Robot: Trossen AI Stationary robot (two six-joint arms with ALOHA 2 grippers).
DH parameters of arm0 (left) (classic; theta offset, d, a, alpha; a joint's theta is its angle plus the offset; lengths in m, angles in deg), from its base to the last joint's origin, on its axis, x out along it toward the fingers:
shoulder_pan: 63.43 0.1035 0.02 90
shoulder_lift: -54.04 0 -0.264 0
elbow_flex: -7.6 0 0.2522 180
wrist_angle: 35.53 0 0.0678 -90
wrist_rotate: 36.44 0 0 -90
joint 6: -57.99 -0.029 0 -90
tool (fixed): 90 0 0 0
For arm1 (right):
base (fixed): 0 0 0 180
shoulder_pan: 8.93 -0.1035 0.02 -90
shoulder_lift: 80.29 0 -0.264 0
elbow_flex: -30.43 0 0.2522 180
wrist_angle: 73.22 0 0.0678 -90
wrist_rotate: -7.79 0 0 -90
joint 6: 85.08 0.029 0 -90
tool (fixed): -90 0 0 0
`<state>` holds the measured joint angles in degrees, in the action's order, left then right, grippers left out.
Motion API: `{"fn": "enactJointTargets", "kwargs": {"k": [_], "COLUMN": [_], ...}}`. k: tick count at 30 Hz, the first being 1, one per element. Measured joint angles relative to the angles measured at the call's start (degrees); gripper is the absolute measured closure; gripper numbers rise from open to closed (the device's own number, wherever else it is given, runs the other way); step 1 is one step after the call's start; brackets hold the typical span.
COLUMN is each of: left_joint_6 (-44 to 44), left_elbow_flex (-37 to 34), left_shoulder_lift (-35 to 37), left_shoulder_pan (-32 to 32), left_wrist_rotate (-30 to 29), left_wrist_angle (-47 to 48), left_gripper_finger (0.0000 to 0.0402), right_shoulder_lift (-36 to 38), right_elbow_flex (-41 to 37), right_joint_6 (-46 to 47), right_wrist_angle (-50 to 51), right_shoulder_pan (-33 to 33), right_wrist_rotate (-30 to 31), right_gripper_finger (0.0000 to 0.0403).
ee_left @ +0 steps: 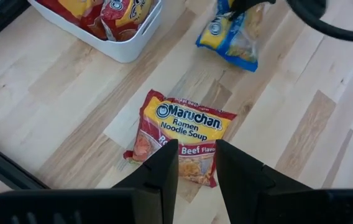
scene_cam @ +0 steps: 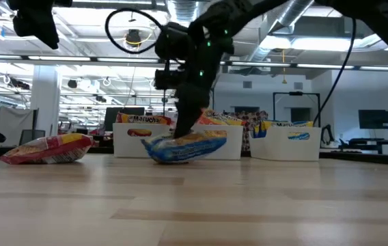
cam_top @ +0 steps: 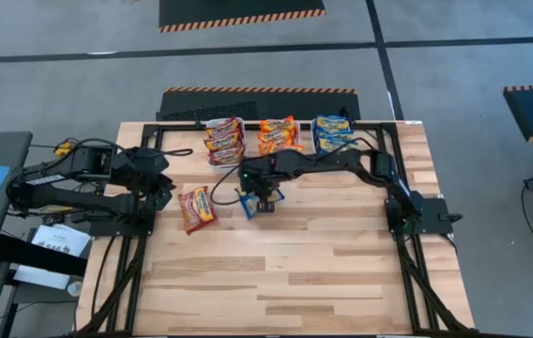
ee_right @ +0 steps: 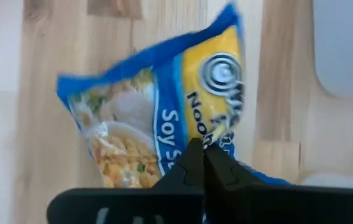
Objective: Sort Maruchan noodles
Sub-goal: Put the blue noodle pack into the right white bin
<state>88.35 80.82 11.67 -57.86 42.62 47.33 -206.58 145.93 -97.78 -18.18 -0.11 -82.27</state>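
Note:
A blue Maruchan noodle packet (cam_top: 251, 200) lies at the table's middle, and my right gripper (ee_right: 202, 150) is shut on it. In the low view that gripper (scene_cam: 187, 130) comes down onto the blue packet (scene_cam: 184, 145). A maroon packet (cam_top: 196, 207) lies flat on the table to the left. My left gripper (ee_left: 196, 155) hangs open high above it, with the maroon packet (ee_left: 179, 140) showing below its fingers, untouched. My right gripper pinches the blue packet's film (ee_right: 192, 132) between its two shut fingers, near one edge of the printed face. The fingers come from above, slanting down. The packet sits about level at the table top (scene_cam: 180, 158); whether it is clear of the wood I cannot tell.
Three white bins stand side by side at the far edge, holding maroon packets (cam_top: 224, 141), orange packets (cam_top: 278, 134) and blue packets (cam_top: 332, 133). Bare wood (cam_top: 285, 272) fills the near half of the table.

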Motion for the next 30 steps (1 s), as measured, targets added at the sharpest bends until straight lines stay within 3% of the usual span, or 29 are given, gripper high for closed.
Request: {"fn": "enactJointTargets", "kwargs": {"k": [8,16,30], "left_joint_6": [-0.4,-1.4,-0.7], "left_elbow_flex": [0.0,0.0,0.0], "left_shoulder_lift": [0.0,0.0,0.0], "left_shoulder_pan": [0.0,0.0,0.0], "left_wrist_rotate": [0.0,0.0,-0.2], "left_wrist_angle": [0.8,0.9,0.4], "left_gripper_finger": [0.031,0.031,0.031], "right_shoulder_lift": [0.6,4.7,17.8], "right_elbow_flex": [10.2,12.0,12.0], "right_joint_6": [6.5,13.1,17.5], "right_wrist_angle": [13.6,18.7,38.9], "right_shoulder_pan": [-2.5,-3.9,-0.7], "right_wrist_rotate": [4.8,6.9,27.3], "right_gripper_finger": [0.0398,0.0398,0.0398]}}
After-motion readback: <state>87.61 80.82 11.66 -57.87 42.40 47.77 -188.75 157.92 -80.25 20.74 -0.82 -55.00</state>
